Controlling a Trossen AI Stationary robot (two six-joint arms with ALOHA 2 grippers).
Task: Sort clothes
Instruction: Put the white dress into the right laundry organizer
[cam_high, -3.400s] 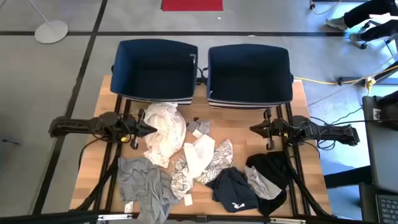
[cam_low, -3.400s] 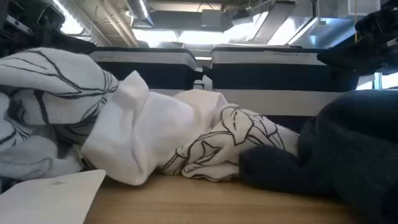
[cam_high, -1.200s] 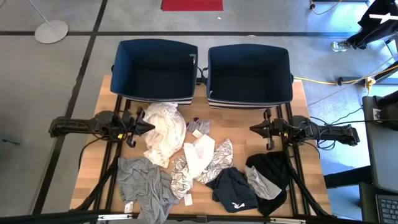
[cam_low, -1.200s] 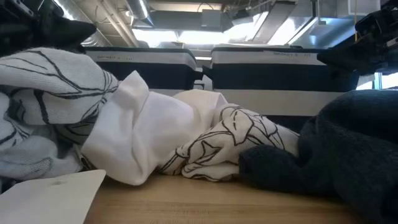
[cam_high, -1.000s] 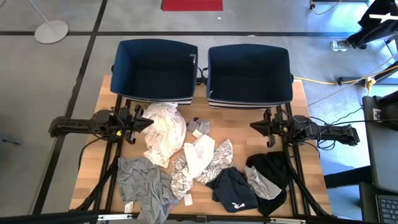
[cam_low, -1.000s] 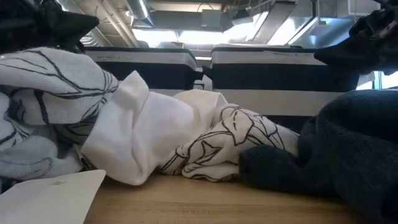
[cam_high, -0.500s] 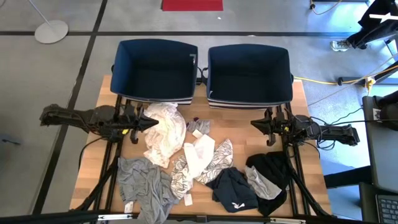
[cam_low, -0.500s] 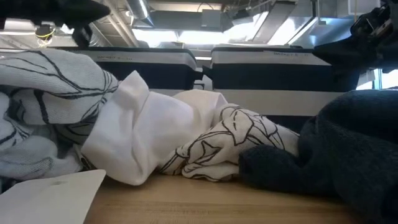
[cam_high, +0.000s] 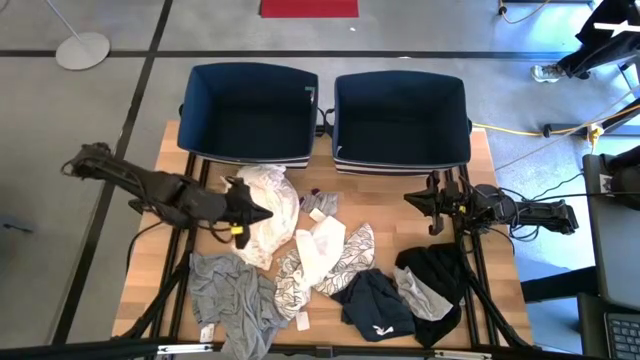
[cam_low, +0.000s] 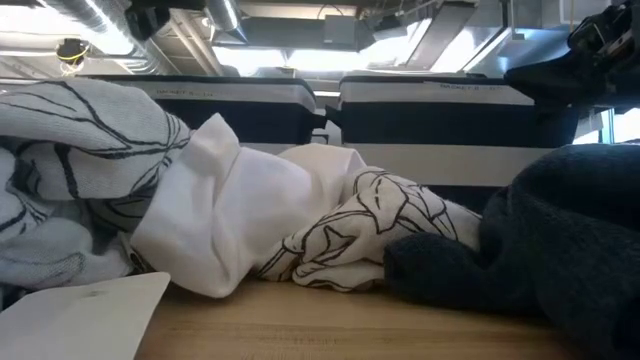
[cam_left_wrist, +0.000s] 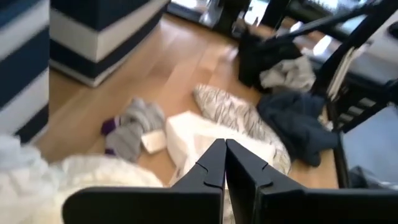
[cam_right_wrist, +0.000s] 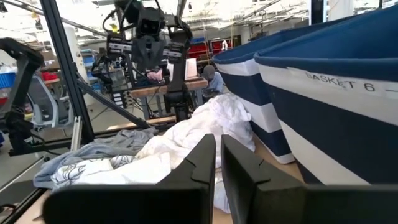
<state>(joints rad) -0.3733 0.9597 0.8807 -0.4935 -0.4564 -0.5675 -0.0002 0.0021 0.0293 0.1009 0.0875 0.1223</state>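
Since both bins sit empty at the top of the high view, the sort looks barely begun: no garment is in either one.

Nearest the bottom edge lie the grey shirt (cam_high: 232, 298), lower left, the navy piece (cam_high: 374, 304) at lower centre, and the black heap (cam_high: 434, 272) with a grey item (cam_high: 419, 296) on it, lower right. Just above, mid-frame, the patterned cloth (cam_high: 345, 258) and a folded white piece (cam_high: 322, 248) overlap. Higher still, the crumpled white garment (cam_high: 264, 212) lies left of centre, with small grey socks (cam_high: 320, 204) beside it.

Over that white garment hovers the left gripper (cam_high: 262, 215), reaching in from the left, fingers pressed together and holding nothing, as its wrist view shows. At mid-right the right gripper (cam_high: 409, 202) waits above bare table (cam_high: 385, 215), also closed and empty.

Farthest, the left bin (cam_high: 193, 110) and right bin (cam_high: 464, 110) stand side by side. Every garment remains to be moved; the white one seems the first target.
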